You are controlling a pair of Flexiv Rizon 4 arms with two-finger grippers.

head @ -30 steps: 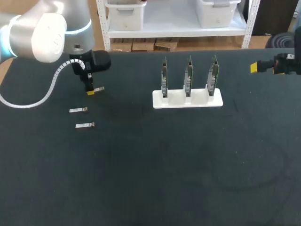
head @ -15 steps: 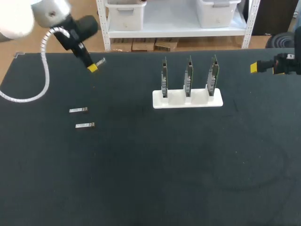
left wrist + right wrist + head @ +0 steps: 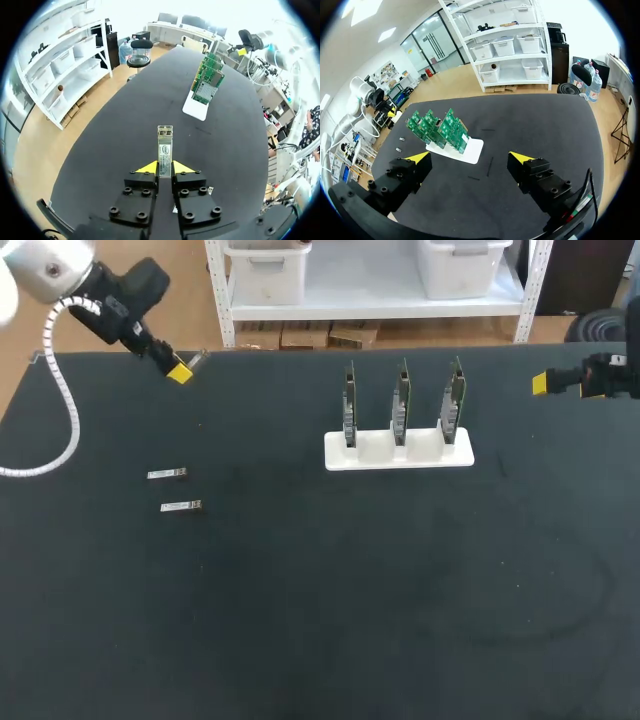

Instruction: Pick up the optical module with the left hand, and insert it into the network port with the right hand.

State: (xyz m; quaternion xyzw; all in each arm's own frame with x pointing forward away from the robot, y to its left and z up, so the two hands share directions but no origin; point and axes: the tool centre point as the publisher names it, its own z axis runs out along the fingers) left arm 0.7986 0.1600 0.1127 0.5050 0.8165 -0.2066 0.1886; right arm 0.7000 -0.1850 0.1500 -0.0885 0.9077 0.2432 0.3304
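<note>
At the upper left of the head view, the left tool [image 3: 180, 371] is clenched on the optical module [image 3: 165, 144], held above the tabletop [image 3: 320, 590]. Two spare modules [image 3: 167, 474] lie at middle left. The white stand [image 3: 398, 451] carrying three upright network cards [image 3: 401, 400] sits at upper centre. The right tool [image 3: 541, 384] hangs released, fingers wide apart, at the upper right edge.

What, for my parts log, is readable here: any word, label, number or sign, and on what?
Label on the module in the left gripper: printed, but too small to read.
Two loose modules: nothing legible.
Boards: nothing legible.
No text can be read anywhere.
</note>
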